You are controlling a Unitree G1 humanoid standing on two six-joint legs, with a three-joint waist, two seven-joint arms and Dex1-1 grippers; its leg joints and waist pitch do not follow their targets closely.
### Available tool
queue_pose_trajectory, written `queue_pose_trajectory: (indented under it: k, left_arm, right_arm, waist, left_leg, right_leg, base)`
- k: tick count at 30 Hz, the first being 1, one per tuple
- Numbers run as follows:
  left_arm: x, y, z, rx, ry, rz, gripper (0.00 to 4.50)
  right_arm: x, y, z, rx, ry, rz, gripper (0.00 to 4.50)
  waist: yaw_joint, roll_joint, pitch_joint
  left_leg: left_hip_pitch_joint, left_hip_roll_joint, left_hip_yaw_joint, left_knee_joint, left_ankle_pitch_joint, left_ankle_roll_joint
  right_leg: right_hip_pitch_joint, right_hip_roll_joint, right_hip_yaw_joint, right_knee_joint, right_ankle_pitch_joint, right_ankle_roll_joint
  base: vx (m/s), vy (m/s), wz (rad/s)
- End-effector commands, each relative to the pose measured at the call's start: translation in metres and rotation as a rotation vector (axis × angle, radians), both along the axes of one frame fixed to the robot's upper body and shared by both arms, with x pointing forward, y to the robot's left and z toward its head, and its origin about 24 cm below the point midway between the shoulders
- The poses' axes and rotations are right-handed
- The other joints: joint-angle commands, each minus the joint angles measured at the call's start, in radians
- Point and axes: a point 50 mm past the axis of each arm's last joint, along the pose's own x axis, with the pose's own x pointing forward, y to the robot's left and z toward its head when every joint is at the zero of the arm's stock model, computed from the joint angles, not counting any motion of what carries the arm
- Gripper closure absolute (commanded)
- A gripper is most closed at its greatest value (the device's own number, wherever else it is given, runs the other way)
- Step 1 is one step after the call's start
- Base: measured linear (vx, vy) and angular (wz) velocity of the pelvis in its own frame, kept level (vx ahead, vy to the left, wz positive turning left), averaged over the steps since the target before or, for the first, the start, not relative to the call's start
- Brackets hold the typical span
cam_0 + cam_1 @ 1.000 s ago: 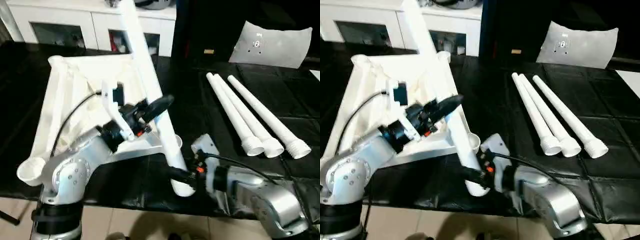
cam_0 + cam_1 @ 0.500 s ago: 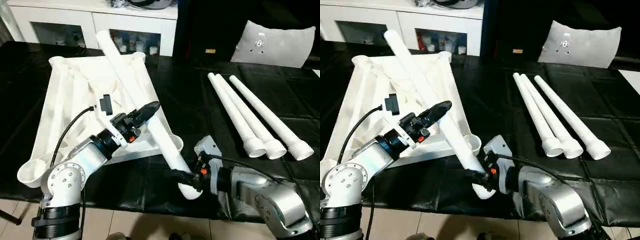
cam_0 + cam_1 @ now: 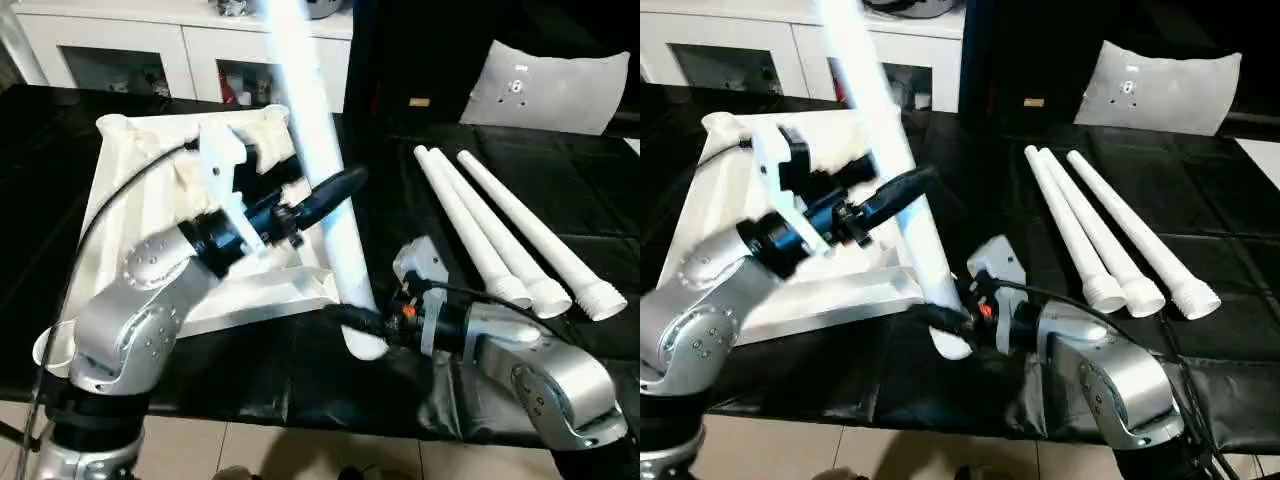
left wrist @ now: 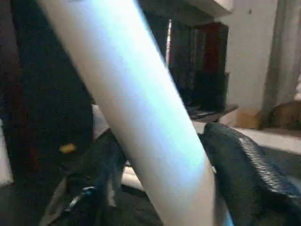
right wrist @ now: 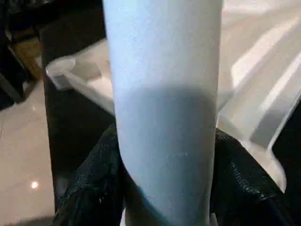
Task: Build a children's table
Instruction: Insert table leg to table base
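The white table top lies upside down on the left, ribs up, with a round corner socket at its far corner. One white leg stands steeply, its thick end low by the top's near right corner. My left gripper is shut on the leg's middle; a black finger presses its side. My right gripper is shut on the leg near its thick end, fingers on both sides of it. Three more legs lie side by side to the right.
A black cover spreads over the work surface, whose front edge runs just below my forearms, with tiled floor beyond it. White cabinets stand at the back. A pale grey sheet lies at the far right.
The held leg has swung from a leftward lean to a steeper stand. My left gripper has risen and moved right with it. My right gripper keeps hold of the thick end.
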Motion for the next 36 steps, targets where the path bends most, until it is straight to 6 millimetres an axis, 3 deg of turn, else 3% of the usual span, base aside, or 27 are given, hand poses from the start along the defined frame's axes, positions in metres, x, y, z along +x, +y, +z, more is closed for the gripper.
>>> queue_pose_trajectory:
  k: [1,8,10,11,14,18,21,24,25,26,28,29,31,32,36]
  left_arm:
    - [-0.007,-0.005,0.011,0.081,-0.120,-0.031,1.23]
    - [-0.012,-0.015,0.001,0.185,-0.139,-0.110,1.06]
    - [-0.009,-0.011,-0.001,0.020,-0.044,-0.101,0.93]
    - [-0.009,-0.011,-0.001,0.020,-0.044,-0.101,0.93]
    - [-0.005,-0.001,0.003,-0.284,0.079,-0.113,0.64]
    - [0.003,0.012,0.001,-0.446,0.135,-0.046,0.33]
    - [0.018,0.025,-0.002,-0.495,0.207,0.077,0.30]
    - [0.027,0.030,-0.007,-0.495,0.286,0.134,0.29]
    - [0.027,0.029,-0.007,-0.508,0.306,0.099,0.29]
    - [0.027,0.029,-0.007,-0.508,0.306,0.099,0.29]
    - [0.019,0.019,-0.002,-0.545,0.367,-0.075,0.29]
    - [0.019,0.019,-0.002,-0.545,0.367,-0.075,0.29]
    - [0.013,0.011,0.001,-0.542,0.393,-0.178,0.29]
    - [0.010,0.006,0.004,-0.539,0.396,-0.228,0.29]
    - [0.007,-0.002,0.008,-0.501,0.408,-0.313,0.29]
  right_arm:
    - [0.013,-0.012,0.025,0.054,-0.129,-0.094,2.56]
    - [0.040,-0.027,0.038,-0.008,-0.274,-0.250,2.57]
    - [0.045,-0.030,0.042,0.035,-0.268,-0.283,2.58]
    - [0.045,-0.030,0.042,0.035,-0.268,-0.283,2.58]
    - [0.045,-0.028,0.044,0.133,-0.236,-0.278,2.58]
    - [0.040,-0.019,0.043,0.296,-0.132,-0.191,2.58]
    - [0.035,-0.015,0.039,0.391,-0.020,-0.091,2.58]
    - [0.034,-0.016,0.038,0.449,0.032,-0.036,2.58]
    - [0.032,-0.016,0.039,0.493,0.059,0.009,2.58]
    - [0.032,-0.016,0.039,0.493,0.059,0.009,2.58]
    - [0.026,-0.019,0.044,0.597,0.105,0.140,2.58]
    - [0.026,-0.019,0.044,0.597,0.105,0.140,2.58]
    - [0.022,-0.022,0.048,0.628,0.123,0.212,2.58]
    - [0.019,-0.023,0.049,0.625,0.128,0.247,2.58]
    - [0.014,-0.025,0.049,0.590,0.147,0.309,2.58]
  waist:
    - [-0.002,0.008,-0.068]
    - [-0.004,0.010,-0.068]
    - [-0.004,0.011,-0.069]
    - [-0.002,0.011,-0.071]
    - [-0.002,0.002,-0.074]
    - [-0.005,0.003,-0.070]
    - [-0.003,0.005,-0.070]
    - [0.000,0.005,-0.072]
    - [-0.001,-0.002,-0.072]
    - [0.005,0.002,-0.074]
    - [0.009,0.002,-0.078]
    - [0.010,-0.003,-0.078]
    - [0.010,-0.002,-0.078]
    - [0.012,-0.010,-0.077]
    - [0.015,-0.014,-0.074]
  left_leg:
    - [-0.004,0.058,-0.009,-0.076,-0.056,0.028]
    - [-0.002,0.056,-0.002,-0.075,-0.067,-0.003]
    - [-0.003,0.054,0.001,-0.073,-0.071,0.003]
    - [-0.007,0.053,0.000,-0.073,-0.065,0.004]
    - [-0.010,0.051,0.003,-0.068,-0.059,0.014]
    - [-0.008,0.047,0.005,-0.069,-0.074,0.045]
    - [-0.004,0.049,0.004,-0.070,-0.073,0.047]
    - [0.002,0.049,0.004,-0.068,-0.073,0.045]
    - [0.001,0.048,0.005,-0.068,-0.069,0.048]
    - [0.001,0.050,0.004,-0.069,-0.057,0.050]
    - [0.000,0.055,0.002,-0.069,-0.030,0.053]
    - [-0.003,0.056,0.003,-0.069,-0.016,0.060]
    - [-0.002,0.056,0.006,-0.068,-0.016,0.061]
    - [-0.005,0.053,0.008,-0.068,-0.009,0.065]
    - [-0.006,0.050,0.012,-0.067,-0.011,0.058]
  right_leg:
    - [0.061,-0.104,0.061,-0.077,-0.330,-0.078]
    - [0.058,-0.105,0.065,-0.072,-0.346,-0.091]
    - [0.060,-0.103,0.066,-0.074,-0.328,-0.100]
    - [0.064,-0.103,0.064,-0.072,-0.313,-0.112]
    - [0.067,-0.104,0.064,-0.067,-0.290,-0.139]
    - [0.062,-0.094,0.058,-0.082,-0.360,-0.101]
    - [0.059,-0.093,0.054,-0.088,-0.400,-0.065]
    - [0.055,-0.092,0.053,-0.087,-0.409,-0.052]
    - [0.055,-0.092,0.053,-0.090,-0.412,-0.050]
    - [0.057,-0.096,0.054,-0.086,-0.404,-0.056]
    - [0.060,-0.100,0.055,-0.078,-0.357,-0.082]
    - [0.060,-0.098,0.055,-0.072,-0.323,-0.099]
    - [0.059,-0.100,0.056,-0.072,-0.314,-0.109]
    - [0.063,-0.101,0.058,-0.071,-0.315,-0.108]
    - [0.061,-0.100,0.057,-0.081,-0.382,-0.074]
  base:
    - [0.000,0.000,0.00]
    - [0.000,0.000,0.00]
    - [0.000,0.000,0.00]
    - [0.000,0.000,0.00]
    - [0.000,0.000,0.00]
    - [0.000,0.000,0.00]
    - [0.000,0.000,0.00]
    - [0.000,0.000,0.00]
    - [0.000,0.000,0.00]
    - [0.000,0.000,0.00]
    - [0.000,0.000,0.00]
    - [0.000,0.000,0.00]
    - [0.000,0.000,0.00]
    - [0.000,0.000,0.00]
    - [0.000,0.000,0.00]
